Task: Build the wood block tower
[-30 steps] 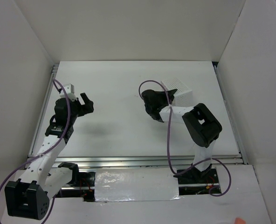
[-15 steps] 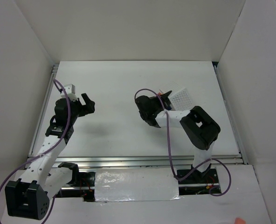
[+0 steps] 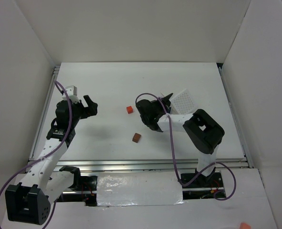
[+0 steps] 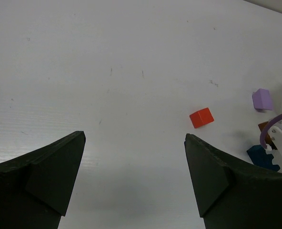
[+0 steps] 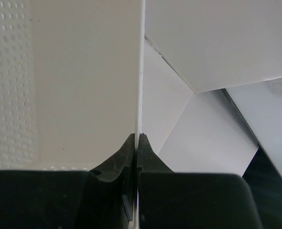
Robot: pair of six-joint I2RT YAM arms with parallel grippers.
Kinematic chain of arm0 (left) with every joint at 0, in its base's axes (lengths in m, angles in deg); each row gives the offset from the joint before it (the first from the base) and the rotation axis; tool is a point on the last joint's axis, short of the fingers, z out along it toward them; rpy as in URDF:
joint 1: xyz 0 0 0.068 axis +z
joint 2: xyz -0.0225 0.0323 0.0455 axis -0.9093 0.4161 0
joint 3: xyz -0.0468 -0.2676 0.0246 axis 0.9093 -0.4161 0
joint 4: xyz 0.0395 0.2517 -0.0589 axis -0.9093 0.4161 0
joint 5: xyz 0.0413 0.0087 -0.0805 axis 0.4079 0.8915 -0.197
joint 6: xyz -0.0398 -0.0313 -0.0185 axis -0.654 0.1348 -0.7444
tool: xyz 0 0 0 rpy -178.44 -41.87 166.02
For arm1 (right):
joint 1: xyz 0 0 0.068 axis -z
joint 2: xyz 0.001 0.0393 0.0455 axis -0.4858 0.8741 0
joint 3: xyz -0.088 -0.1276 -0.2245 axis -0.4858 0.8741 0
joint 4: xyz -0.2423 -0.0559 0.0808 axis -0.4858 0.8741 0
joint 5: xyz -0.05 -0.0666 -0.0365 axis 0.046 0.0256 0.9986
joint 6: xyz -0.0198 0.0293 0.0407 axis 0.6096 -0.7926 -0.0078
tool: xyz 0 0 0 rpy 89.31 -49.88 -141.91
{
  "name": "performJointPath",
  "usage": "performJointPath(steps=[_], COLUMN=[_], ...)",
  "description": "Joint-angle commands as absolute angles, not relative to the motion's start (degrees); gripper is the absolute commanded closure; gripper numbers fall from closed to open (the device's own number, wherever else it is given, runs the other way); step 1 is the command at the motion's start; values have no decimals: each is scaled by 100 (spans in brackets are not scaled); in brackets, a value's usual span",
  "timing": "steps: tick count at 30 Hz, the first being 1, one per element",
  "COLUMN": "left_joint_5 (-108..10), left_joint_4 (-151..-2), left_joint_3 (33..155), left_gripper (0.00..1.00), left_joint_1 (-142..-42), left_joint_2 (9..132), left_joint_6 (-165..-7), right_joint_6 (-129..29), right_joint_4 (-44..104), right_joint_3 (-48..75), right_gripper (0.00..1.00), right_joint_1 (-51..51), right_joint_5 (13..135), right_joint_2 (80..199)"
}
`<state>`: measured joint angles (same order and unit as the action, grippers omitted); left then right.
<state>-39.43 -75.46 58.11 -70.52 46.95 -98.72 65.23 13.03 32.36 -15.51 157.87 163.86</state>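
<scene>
The right gripper [image 3: 166, 100] is hanging just right of the middle of the white table [image 3: 107, 81], and the white perforated tray [image 3: 185, 100] is tilting up at its 2 o'clock. In the right wrist view its jaws are squeezing almost together on the tray's thin wall, which is standing edge-on between them. The blocks are lying scattered and unstacked on the table. A red block [image 3: 129, 109] is resting at the right gripper's 9 o'clock, and a brown block [image 3: 136, 138] is lying at its 7 o'clock, well apart from the red one. The left wrist camera is also showing a purple block [image 4: 262, 99] at the red block's 2 o'clock and a blue block [image 4: 260, 153] at its 4 o'clock, the blue one partly hiding behind a finger. The left gripper [image 3: 90, 104] is hovering over the table's 9 o'clock side, jaws spread wide and pointing toward 3 o'clock
</scene>
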Motion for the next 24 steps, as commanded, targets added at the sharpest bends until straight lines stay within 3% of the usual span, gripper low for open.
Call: performJointPath(steps=[1, 9, 14, 16, 17, 20, 24], left_joint_5=[-4007, -4095, -4095, -4095, -4087, -4156, -4174], left_joint_4=[-7823, -7744, -7709, -7682, -7682, -7752, -7552], left_joint_3=[5796, 5883, 5936, 5989, 5998, 6041, 6200], left_gripper=[1, 1, 1, 1, 1, 1, 1], left_joint_1=[-7025, -7025, -7025, -7033, -7025, -7034, -7016], left_joint_2=[4722, 4819, 4784, 4783, 4792, 4818, 4906], left_joint_6=[-9884, -9840, -9805, -9779, -9796, -9831, -9805], right_joint_6=[6614, 6193, 4492, 2957, 1191, -1216, -2824], right_joint_4=[1254, 675, -615, 167, 1791, 2877, 4214], right_joint_3=[3061, 2481, 1699, 939, 594, -15, -227], right_gripper=[100, 100, 100, 100, 100, 100, 100], right_joint_1=[-1453, -681, -109, 223, 365, 1031, 1903], right_joint_5=[15874, 15770, 14296, 13802, 13696, 13380, 11968], right_joint_2=[16337, 16003, 15933, 15906, 15959, 16196, 16547])
